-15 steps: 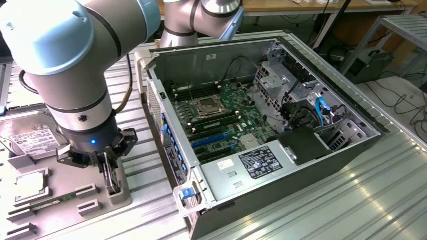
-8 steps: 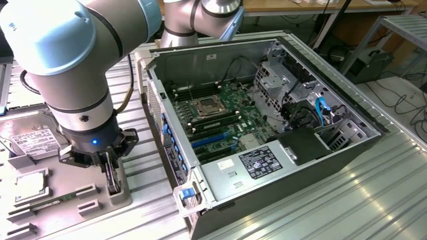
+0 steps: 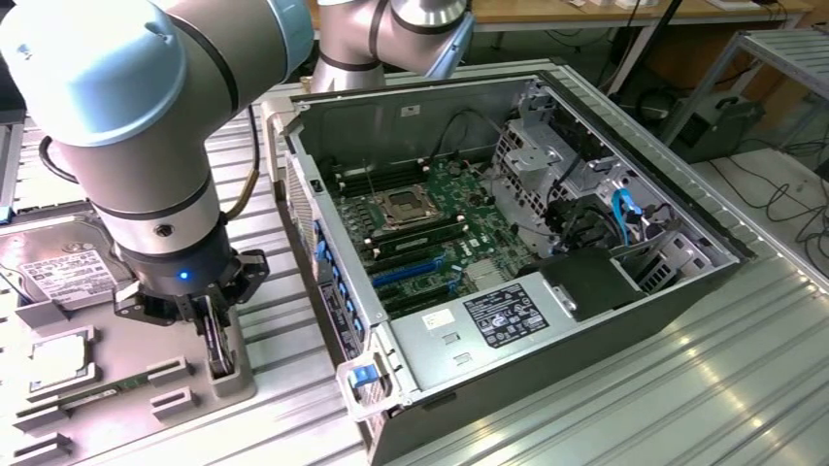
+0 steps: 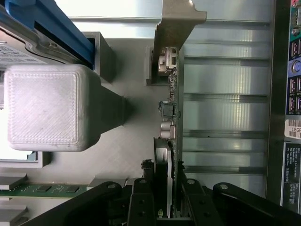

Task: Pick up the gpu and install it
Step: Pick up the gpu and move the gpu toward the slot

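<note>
Fingers of gripper clamp the gpu. The card sits upright in the grey holder, lower left of the exterior view. Not lifted yet, and nothing installed in the open PC case.

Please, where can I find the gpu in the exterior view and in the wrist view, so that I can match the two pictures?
Exterior view: the gpu stands on edge in a grey holder near the exterior view's lower left, gripped by the claw.
Wrist view: the gpu is seen edge-on near the centre, one end inside the claw.
Shared landmark: the computer case beside the holder.
</note>
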You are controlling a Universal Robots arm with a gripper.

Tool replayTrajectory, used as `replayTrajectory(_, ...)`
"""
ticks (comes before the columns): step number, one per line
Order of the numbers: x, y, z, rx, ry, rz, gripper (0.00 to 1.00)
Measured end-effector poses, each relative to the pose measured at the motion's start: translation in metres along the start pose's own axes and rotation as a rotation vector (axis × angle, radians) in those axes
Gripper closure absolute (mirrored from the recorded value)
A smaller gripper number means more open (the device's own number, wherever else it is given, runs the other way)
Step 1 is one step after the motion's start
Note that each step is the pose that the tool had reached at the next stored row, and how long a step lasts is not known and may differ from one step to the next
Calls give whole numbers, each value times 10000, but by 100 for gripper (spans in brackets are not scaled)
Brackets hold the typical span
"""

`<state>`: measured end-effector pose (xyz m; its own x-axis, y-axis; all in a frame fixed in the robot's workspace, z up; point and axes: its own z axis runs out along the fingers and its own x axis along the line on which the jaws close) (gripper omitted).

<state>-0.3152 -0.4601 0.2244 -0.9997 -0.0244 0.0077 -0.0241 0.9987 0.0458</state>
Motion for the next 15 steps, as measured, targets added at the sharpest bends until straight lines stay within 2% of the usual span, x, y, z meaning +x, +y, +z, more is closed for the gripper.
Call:
replayTrajectory(3,0,-1,-12,-35,-1,-1,73)
replayTrajectory(15,-1,4,-113,-36,1,0,73)
